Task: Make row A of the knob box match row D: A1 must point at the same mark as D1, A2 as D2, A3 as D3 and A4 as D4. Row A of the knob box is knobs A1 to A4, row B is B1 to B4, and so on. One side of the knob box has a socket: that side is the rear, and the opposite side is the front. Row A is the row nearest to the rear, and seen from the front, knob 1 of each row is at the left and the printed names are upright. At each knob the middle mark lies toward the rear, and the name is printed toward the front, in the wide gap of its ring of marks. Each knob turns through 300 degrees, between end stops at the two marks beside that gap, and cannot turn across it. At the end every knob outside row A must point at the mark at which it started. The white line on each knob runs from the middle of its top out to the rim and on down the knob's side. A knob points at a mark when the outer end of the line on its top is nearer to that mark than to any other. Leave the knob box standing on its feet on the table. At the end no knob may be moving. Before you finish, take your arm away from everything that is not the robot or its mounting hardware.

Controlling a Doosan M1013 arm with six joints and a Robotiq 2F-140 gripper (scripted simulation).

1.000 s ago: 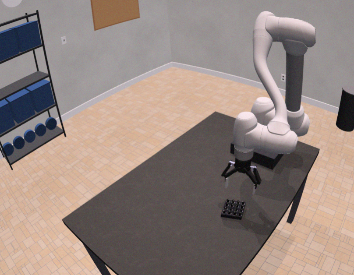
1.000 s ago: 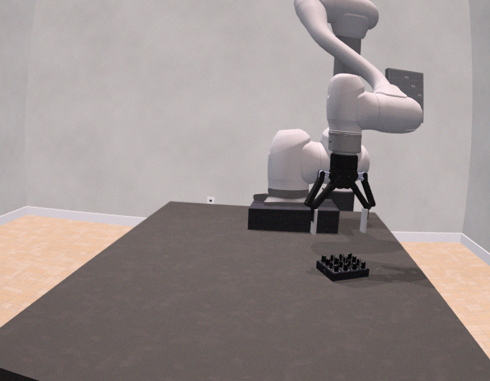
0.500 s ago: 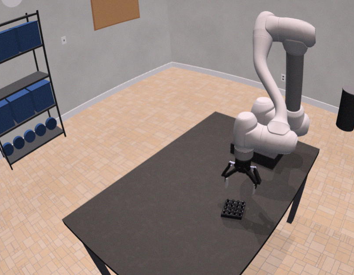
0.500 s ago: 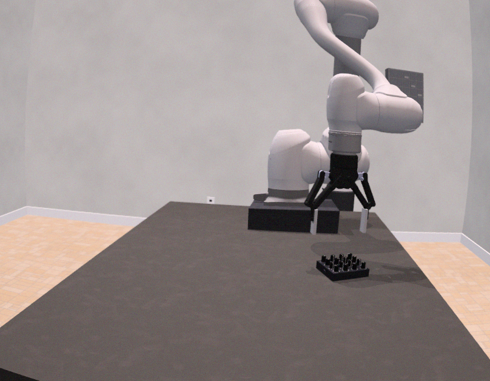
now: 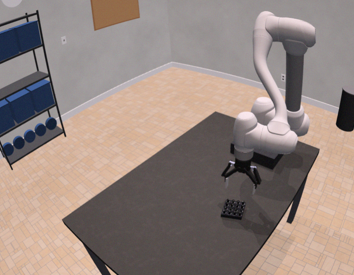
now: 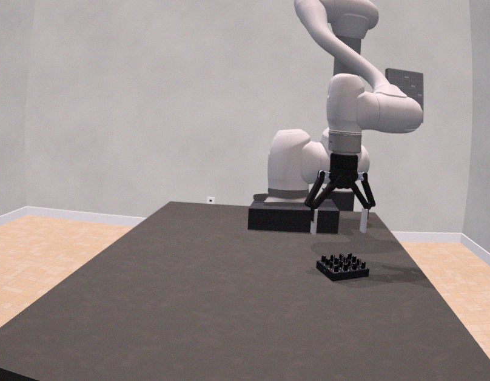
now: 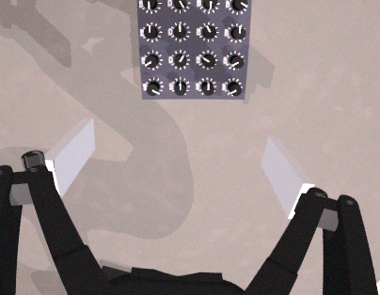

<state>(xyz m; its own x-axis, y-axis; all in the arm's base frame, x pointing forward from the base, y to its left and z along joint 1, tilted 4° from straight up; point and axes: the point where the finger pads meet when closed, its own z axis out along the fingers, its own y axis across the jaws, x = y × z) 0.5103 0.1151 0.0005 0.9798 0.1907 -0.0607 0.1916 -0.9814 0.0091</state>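
Observation:
The knob box (image 5: 234, 209) (image 6: 342, 267) (image 7: 194, 45) is a small dark square with four rows of four black knobs, each with a white line. It stands flat on the dark table (image 5: 159, 189) (image 6: 196, 287) near the right edge. In the wrist view it lies at the top middle, and the knob lines point many ways. My gripper (image 5: 240, 182) (image 6: 339, 225) (image 7: 181, 142) is open wide and empty. It hangs well above the table, between the box and the robot's base, short of the box.
The robot's black base block (image 5: 267, 160) (image 6: 278, 219) sits at the table's far end. A shelf rack with blue bins (image 5: 20, 88) stands by the left wall and a black cylinder (image 5: 347, 107) at the right, both off the table.

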